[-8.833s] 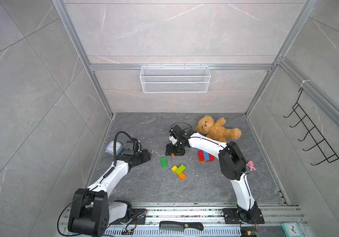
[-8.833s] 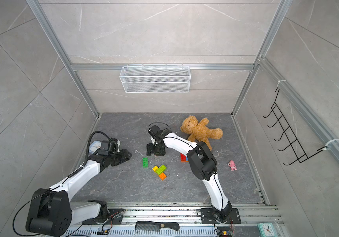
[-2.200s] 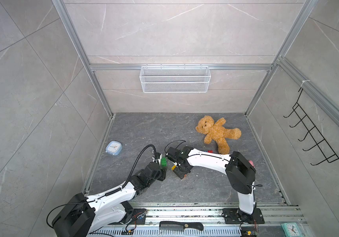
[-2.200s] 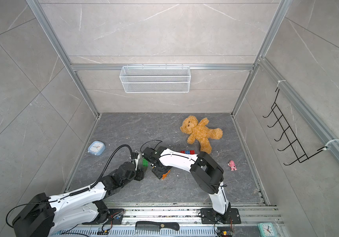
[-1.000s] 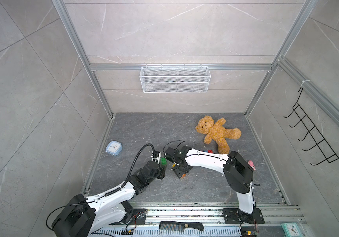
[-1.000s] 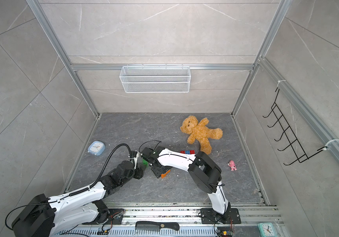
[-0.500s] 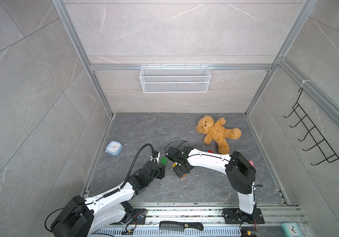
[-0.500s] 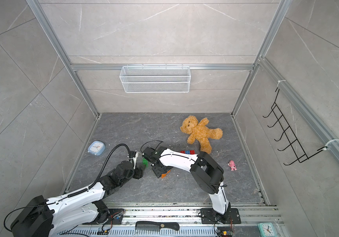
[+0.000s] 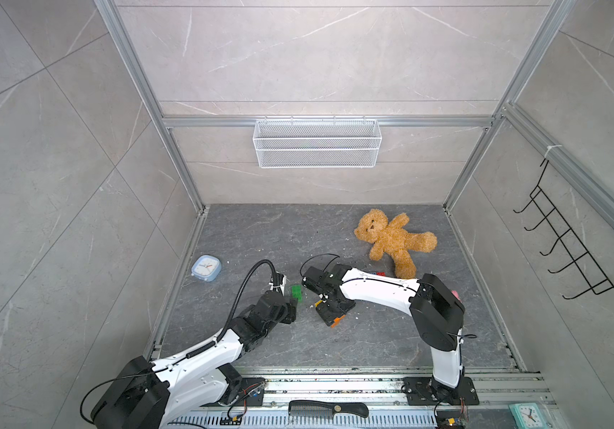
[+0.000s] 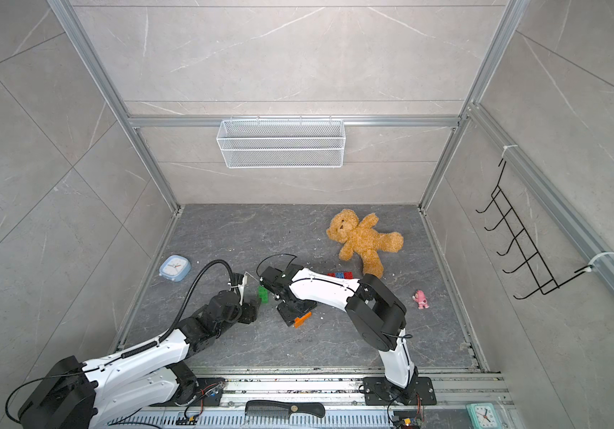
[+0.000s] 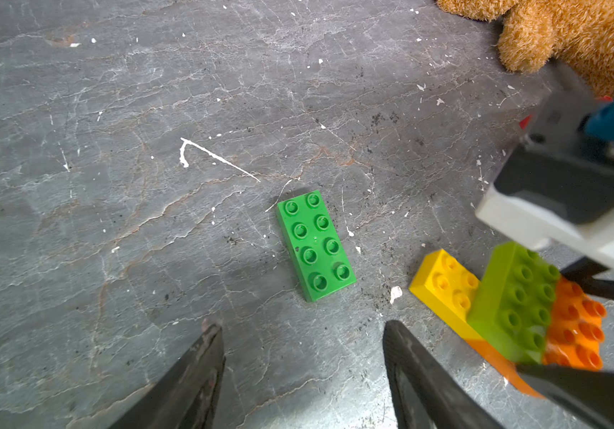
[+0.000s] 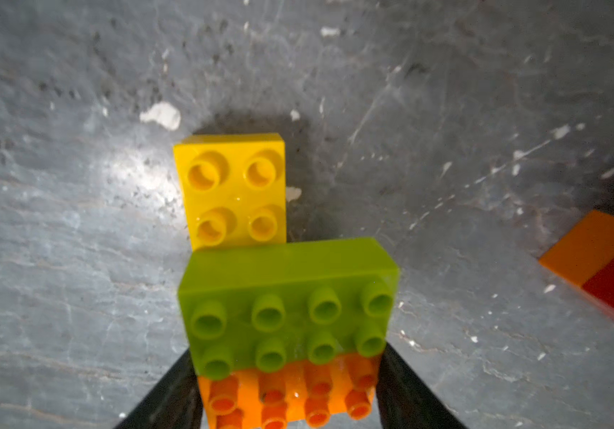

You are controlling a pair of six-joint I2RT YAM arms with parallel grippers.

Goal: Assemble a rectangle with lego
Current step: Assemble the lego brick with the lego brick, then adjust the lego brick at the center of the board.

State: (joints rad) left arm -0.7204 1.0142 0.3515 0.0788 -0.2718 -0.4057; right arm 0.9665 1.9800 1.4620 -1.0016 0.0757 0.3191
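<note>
Fingers (image 11: 201, 371) of the left pincer (image 11: 301, 327) stood apart with only bare bench (image 11: 112, 148) between them, so this pincer was open and held nothing. Just ahead of its tips one green brick (image 11: 315, 245) lay flat and alone, studs up. Near to it, a lime brick (image 12: 286, 297) sat on top of a yellow brick (image 12: 234, 189) and an orange brick (image 12: 290, 397), covering a part of each. The right pincer (image 12: 286, 349) stood over this small stack, with one finger at each side of the orange brick and very close to it. Whether they pressed it or were just free of it, I could not tell. In a top view, red and blue bricks (image 10: 340, 275) lay further back, near the leg of a teddy bear (image 10: 363, 237).
</note>
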